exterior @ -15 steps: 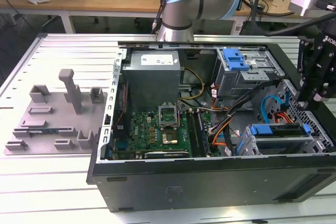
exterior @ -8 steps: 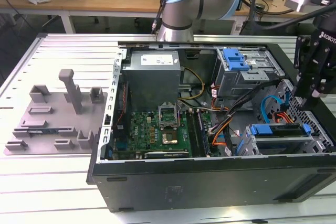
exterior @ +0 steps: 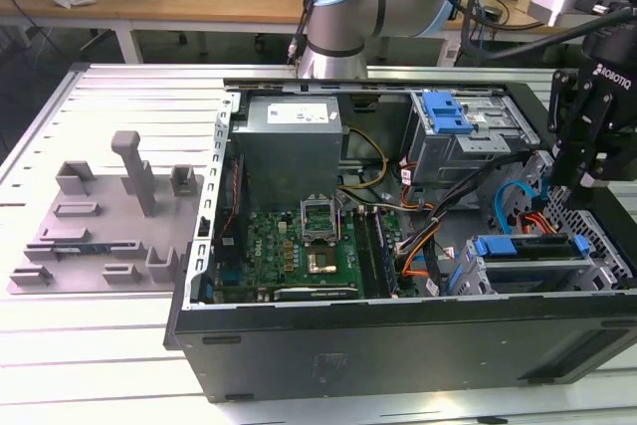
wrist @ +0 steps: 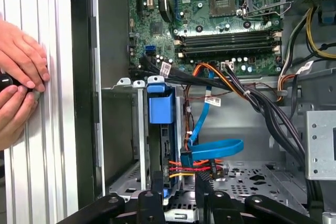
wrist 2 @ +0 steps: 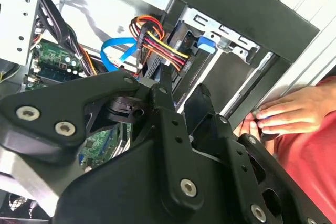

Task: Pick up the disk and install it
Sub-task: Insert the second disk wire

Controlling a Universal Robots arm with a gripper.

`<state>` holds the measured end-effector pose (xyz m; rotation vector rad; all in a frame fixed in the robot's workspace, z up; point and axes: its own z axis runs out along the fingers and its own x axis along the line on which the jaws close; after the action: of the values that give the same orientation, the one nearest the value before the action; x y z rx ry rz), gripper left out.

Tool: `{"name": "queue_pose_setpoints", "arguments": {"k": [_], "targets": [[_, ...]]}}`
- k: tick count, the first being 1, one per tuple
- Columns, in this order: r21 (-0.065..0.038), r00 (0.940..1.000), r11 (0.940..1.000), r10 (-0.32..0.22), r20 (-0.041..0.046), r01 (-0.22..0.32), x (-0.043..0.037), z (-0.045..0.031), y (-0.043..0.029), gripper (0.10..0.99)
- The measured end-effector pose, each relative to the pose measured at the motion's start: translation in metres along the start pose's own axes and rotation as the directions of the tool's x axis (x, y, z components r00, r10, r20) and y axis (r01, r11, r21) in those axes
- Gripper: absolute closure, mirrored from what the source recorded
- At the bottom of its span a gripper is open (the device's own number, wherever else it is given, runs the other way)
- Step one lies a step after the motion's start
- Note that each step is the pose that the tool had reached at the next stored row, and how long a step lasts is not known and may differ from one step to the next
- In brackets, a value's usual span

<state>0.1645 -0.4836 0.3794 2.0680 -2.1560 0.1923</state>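
My black two-fingered end effector [exterior: 587,181] hangs empty, fingers slightly parted, at the exterior view's right edge. The blue-railed silver disk [exterior: 526,247] sits edge-up in the grey metal drive cage [exterior: 557,276] just below-left, long axis running left-right.

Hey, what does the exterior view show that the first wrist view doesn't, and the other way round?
Exterior view alone: the grey fixture tray at that view's left and the grey power supply inside the case. First wrist view alone: a person's hands resting on the ribbed table beside the case. Both share the green motherboard, the blue-railed disk seated in its metal cage, and the gripper close above it.
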Motion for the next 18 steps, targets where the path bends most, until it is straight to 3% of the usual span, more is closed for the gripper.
{"name": "queue_pose_setpoints", "arguments": {"k": [5,13,16,18], "targets": [[0.003,0.9999,0.9998,-0.017,0.0003,0.017,0.0,0.002,0.0086,0.71],[0.007,0.9993,0.9993,-0.037,-0.0003,0.037,-0.0009,0.0062,0.0088,0.71],[0.005,0.9993,0.9993,-0.037,-0.0004,0.037,-0.001,0.0073,0.0089,0.71],[-0.002,0.9992,0.9992,-0.039,-0.0002,0.039,-0.0012,0.0076,0.0078,0.71]]}}
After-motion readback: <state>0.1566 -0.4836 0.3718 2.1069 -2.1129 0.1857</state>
